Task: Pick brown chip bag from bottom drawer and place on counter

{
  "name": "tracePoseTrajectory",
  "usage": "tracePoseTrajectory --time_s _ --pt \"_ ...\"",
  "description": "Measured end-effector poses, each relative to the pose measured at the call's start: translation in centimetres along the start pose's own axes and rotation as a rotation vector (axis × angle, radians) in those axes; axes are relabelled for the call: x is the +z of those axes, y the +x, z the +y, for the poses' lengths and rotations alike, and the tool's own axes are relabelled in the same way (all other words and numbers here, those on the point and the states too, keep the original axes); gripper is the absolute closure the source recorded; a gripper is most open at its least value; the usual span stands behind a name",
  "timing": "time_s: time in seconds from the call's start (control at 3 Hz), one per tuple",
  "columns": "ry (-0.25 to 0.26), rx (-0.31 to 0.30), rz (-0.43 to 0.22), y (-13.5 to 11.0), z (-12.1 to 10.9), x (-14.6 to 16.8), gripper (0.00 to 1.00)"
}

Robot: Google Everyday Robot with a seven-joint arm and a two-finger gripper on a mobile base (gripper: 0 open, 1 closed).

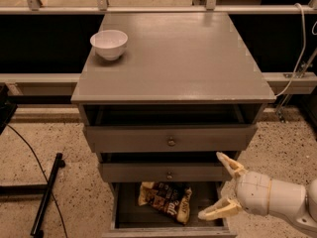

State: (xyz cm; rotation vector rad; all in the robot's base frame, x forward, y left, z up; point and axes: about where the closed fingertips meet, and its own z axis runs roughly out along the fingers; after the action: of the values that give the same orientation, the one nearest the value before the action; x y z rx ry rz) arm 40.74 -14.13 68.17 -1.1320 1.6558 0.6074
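Note:
The brown chip bag (166, 199) lies in the open bottom drawer (126, 217), dark brown with tan ends and white lettering. The grey counter (183, 58) tops the cabinet. My gripper (221, 186) comes in from the lower right, level with the drawer's right side and to the right of the bag. Its two cream fingers are spread wide apart, one (229, 164) up by the middle drawer, one (218, 210) low over the drawer's right edge. It holds nothing and does not touch the bag.
A white bowl (109, 43) stands on the counter's back left. Two shallower drawers with round knobs (171, 142) are partly pulled out above the bottom one. A black stand and cable (44, 192) lie on the floor at left. A white cable (297, 43) hangs at right.

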Motion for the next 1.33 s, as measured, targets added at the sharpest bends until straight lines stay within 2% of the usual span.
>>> tracePoseTrajectory --time_s 0.33,0.67,1.0,1.33 --pt "0.0 -0.007 0.007 0.3 0.0 0.1 0.0" --pt "-0.017 -0.099 0.075 5.1 0.0 3.3 0.0" --pt "-0.064 -0.247 0.171 9.1 0.6 5.5 0.0" --pt "-0.067 -0.256 0.173 9.0 0.5 5.6 0.0"
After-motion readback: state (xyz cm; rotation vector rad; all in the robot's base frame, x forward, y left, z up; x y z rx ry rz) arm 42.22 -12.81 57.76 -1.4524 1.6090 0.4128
